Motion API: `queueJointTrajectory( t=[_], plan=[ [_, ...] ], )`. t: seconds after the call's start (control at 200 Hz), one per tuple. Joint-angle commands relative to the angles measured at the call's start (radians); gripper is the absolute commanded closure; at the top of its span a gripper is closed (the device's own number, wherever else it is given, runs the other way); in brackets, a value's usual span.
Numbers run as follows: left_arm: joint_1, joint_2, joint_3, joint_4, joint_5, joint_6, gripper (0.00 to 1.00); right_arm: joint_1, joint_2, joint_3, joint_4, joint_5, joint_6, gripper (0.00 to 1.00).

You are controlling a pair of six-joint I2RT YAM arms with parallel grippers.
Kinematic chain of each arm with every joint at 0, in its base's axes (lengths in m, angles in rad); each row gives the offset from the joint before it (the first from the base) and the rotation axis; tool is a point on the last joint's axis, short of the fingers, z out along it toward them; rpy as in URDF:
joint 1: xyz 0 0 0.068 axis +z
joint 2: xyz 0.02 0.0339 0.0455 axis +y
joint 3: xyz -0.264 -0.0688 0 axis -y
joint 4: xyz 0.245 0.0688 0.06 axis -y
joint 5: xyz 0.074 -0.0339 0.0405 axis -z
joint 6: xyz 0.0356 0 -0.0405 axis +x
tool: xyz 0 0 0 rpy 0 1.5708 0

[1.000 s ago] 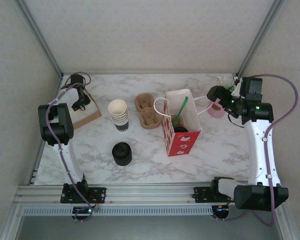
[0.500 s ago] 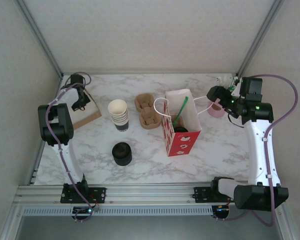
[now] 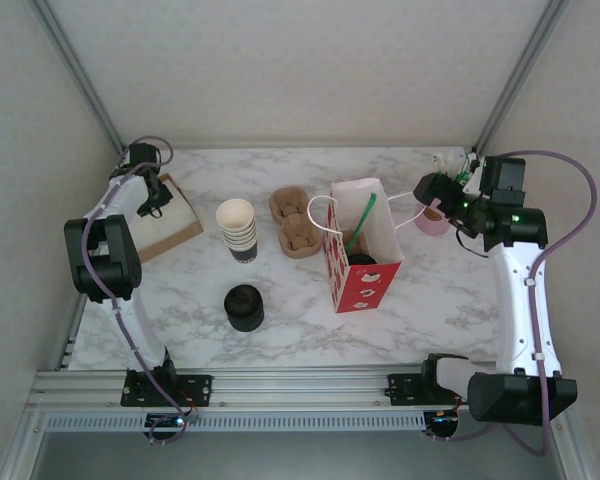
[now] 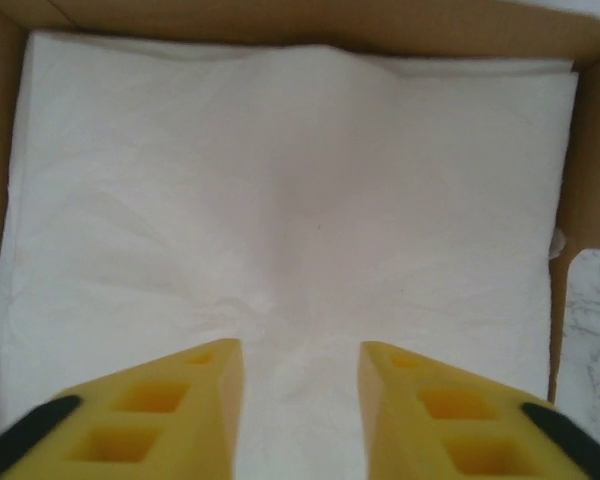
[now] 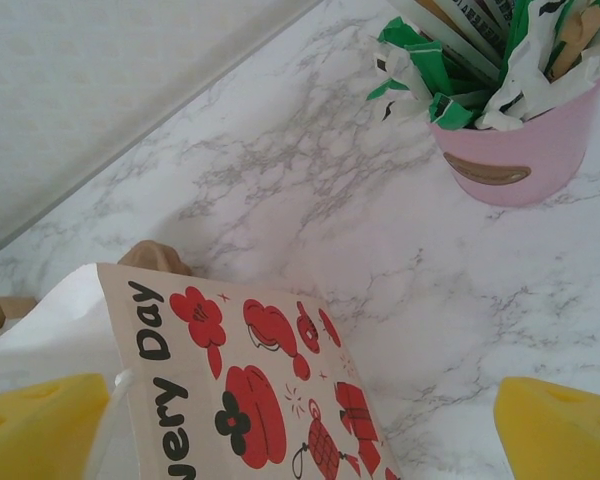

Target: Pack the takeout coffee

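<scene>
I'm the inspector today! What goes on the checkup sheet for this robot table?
Surface: marble table, no spills seen.
Job's things: takeout coffee, black lid up, inside the upright red-and-white bag with a green straw.
Clutter: stack of cream cups, black lid stack, cardboard cup carrier, pink pot of packets, napkin box.
Grippers: left gripper open over the napkins, holding nothing; right gripper wide open between the bag and the pink pot.
Cables: purple cables run along both arms; no snag seen.
Surroundings: pale walls, metal frame.
</scene>
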Motion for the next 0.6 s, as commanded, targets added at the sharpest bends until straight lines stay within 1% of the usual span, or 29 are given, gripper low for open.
queueJointTrajectory(
  t=[0.0, 0.05, 0.325, 0.401, 0.496, 0.596],
  plan=[
    [0.009, 0.033, -0.012, -0.028, 0.025, 0.009, 0.57, -0.006, -0.023, -0.007, 0.012, 0.014, -0.006, 0.01],
    [0.01, 0.05, -0.011, -0.027, 0.03, 0.01, 0.56, -0.006, -0.023, -0.008, 0.011, 0.017, -0.007, 0.01],
    [0.018, 0.148, -0.024, -0.005, 0.076, 0.016, 0.54, -0.007, -0.029, -0.013, 0.014, 0.019, -0.01, 0.01],
    [0.019, 0.15, -0.03, 0.001, 0.082, 0.017, 0.57, -0.006, -0.029, -0.012, 0.013, 0.017, -0.009, 0.01],
    [0.02, 0.13, -0.036, 0.006, 0.082, 0.017, 0.58, -0.006, -0.033, -0.011, 0.01, 0.019, -0.01, 0.01],
    [0.02, 0.107, -0.032, -0.001, 0.074, 0.018, 0.66, -0.007, -0.037, -0.012, 0.009, 0.02, -0.01, 0.01]
  ],
)
